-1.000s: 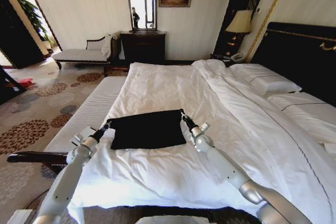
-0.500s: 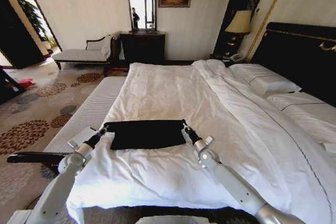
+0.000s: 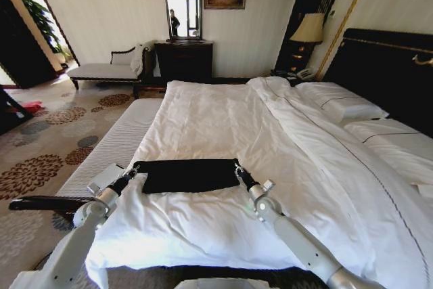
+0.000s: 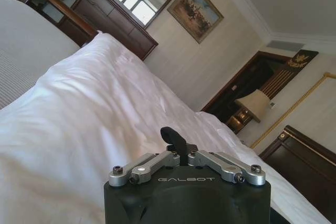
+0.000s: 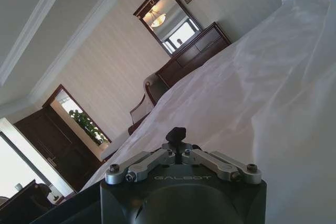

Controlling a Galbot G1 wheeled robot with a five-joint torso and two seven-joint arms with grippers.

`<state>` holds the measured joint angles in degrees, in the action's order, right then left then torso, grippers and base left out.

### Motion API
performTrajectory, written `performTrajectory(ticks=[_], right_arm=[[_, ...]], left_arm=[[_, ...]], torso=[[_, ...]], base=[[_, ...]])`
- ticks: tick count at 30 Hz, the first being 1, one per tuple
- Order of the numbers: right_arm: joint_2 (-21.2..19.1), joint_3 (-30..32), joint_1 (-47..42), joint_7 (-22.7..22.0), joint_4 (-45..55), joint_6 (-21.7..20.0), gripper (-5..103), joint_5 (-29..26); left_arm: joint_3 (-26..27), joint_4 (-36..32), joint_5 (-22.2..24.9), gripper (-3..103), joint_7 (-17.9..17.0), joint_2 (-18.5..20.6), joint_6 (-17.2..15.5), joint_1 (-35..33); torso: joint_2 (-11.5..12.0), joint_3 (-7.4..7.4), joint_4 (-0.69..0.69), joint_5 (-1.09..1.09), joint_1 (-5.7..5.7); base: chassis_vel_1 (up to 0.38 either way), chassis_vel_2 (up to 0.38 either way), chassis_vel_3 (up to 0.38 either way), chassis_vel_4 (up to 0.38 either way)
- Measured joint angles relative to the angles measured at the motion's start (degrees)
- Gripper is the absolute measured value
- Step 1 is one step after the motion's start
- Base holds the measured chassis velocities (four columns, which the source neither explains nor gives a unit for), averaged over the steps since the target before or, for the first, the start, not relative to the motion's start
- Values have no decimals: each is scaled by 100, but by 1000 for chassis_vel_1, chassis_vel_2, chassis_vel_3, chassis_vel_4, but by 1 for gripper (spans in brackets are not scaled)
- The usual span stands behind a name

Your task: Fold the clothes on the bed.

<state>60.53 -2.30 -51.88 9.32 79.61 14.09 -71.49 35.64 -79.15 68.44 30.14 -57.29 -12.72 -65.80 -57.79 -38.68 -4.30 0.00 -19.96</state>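
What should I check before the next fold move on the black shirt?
1. Left gripper at the T-shirt's left far corner: ok.
2. Right gripper at its right far corner: ok.
3. Both grippers shut: ok, closed in the wrist views; cloth between them: cannot tell.
4. T-shirt lies as a flat, even band: ok.
5. T-shirt fully on the bed, away from its edge: not ok, left far corner at the bed's left edge.
6. Duvet under it smooth: not ok, wrinkled.
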Motion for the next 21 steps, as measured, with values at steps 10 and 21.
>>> performTrajectory(ticks=[10, 21], right_arm=[[-399, 168, -441, -453, 891, -53, 27, 28], [-1033, 390, -99, -2260, 2102, -563, 71, 69]], left_arm=[[470, -608, -138, 30, -471, 55, 188, -341], [955, -1884, -376, 70, -2287, 331, -460, -30]], torso=[[0, 0, -3, 1, 0], [-1, 1, -3, 2, 1]], base=[[0, 0, 0, 0], [0, 0, 0, 0]])
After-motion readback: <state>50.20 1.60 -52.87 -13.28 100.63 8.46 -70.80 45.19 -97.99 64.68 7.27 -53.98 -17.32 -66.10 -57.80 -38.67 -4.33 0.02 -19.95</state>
